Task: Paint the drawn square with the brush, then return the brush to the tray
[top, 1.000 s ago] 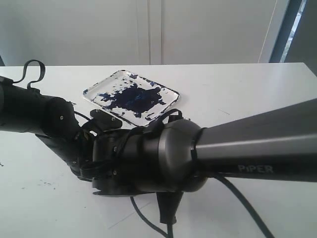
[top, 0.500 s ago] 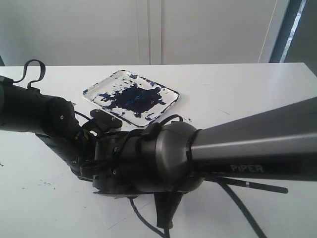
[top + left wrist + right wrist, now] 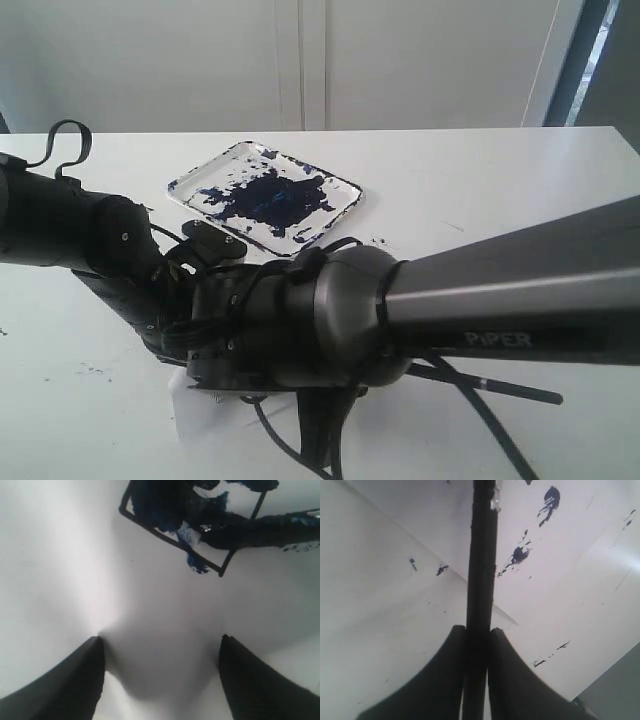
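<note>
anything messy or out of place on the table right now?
Yes: paint spills past the outline of the drawn square along one edge, and blue splatters dot the paper beside the brush.

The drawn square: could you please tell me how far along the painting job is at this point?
Done: the drawn square is already blotched dark blue, though one corner shows white. In hand: the right claw is shut on the brush, whose tip seems to lie on the square. Left: finishing the fill, then setting the brush in the tray, which holds only paint.
</note>
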